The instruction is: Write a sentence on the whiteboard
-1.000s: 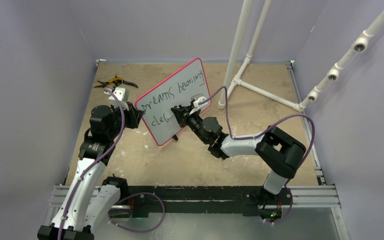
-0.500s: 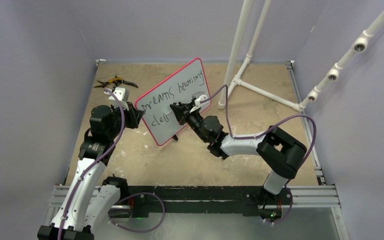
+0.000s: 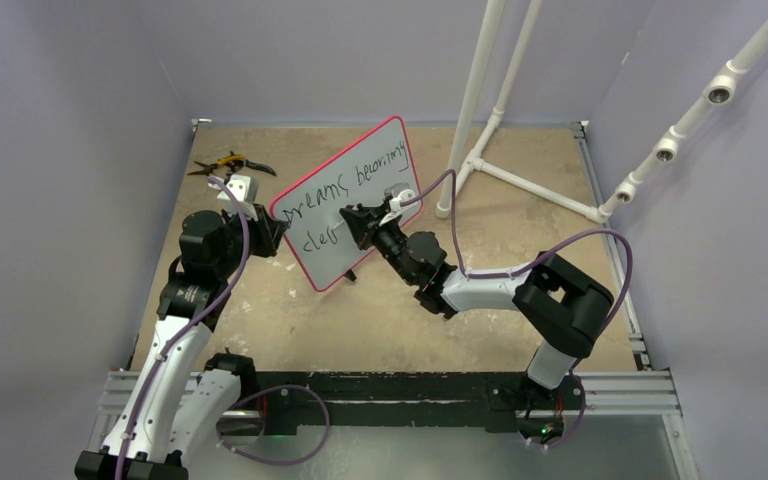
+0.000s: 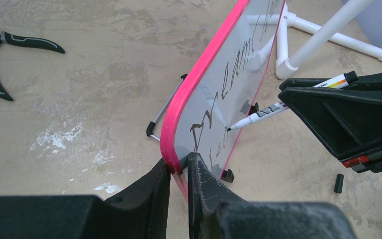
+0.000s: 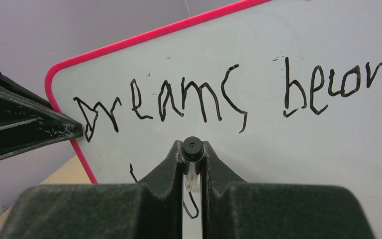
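Pink-rimmed, the whiteboard [image 3: 345,200] stands tilted on its black feet, just toward 11 o'clock of the counter's [image 3: 380,310] middle. My left hand [image 4: 179,168] pinches the rim on the board's 9 o'clock edge. My right hand [image 5: 193,155] is clamped on a marker [image 4: 278,105], whose tip meets the white face below the sentence [image 5: 179,102]. It reads "dreams becoming", with a second line begun. Pliers [image 3: 230,163] lie at 10 o'clock, well apart.

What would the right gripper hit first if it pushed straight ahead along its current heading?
The right gripper points at the whiteboard. The marker it grips would meet the white face first; its tip looks at or nearly on the board.
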